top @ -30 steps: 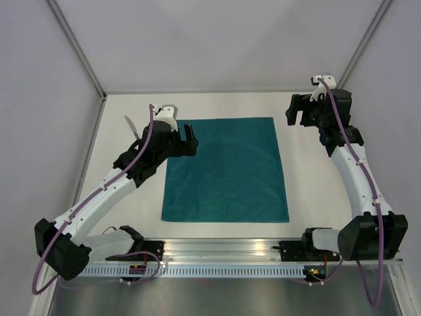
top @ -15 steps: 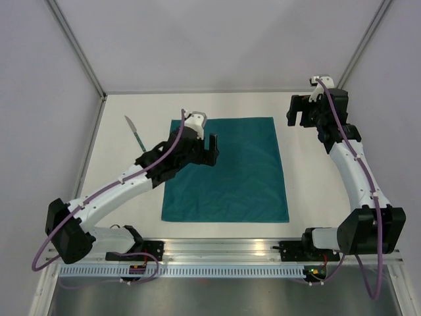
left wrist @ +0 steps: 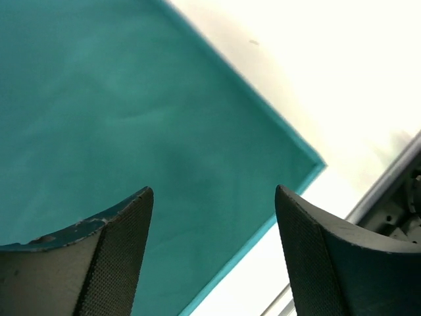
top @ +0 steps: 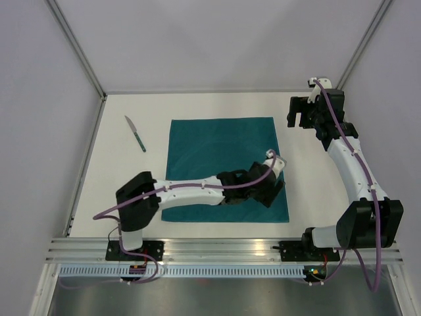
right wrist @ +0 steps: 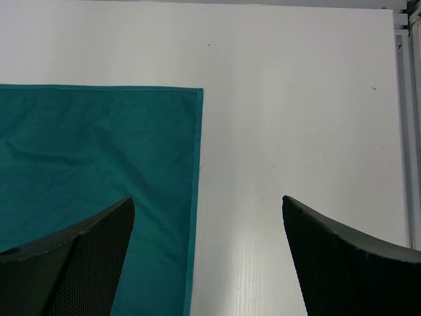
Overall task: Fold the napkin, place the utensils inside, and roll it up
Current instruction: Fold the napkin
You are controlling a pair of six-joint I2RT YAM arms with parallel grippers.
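Left gripper point(left wrist: 213, 210) wide open, empty, apparently just above napkin point(left wrist: 125, 99).

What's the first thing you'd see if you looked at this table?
The big teal napkin lies flat in the middle of the white table. The left arm stretches right across it, with its open left gripper over the cloth's near right corner. One thin utensil lies alone on the table, beyond the cloth's far left corner.
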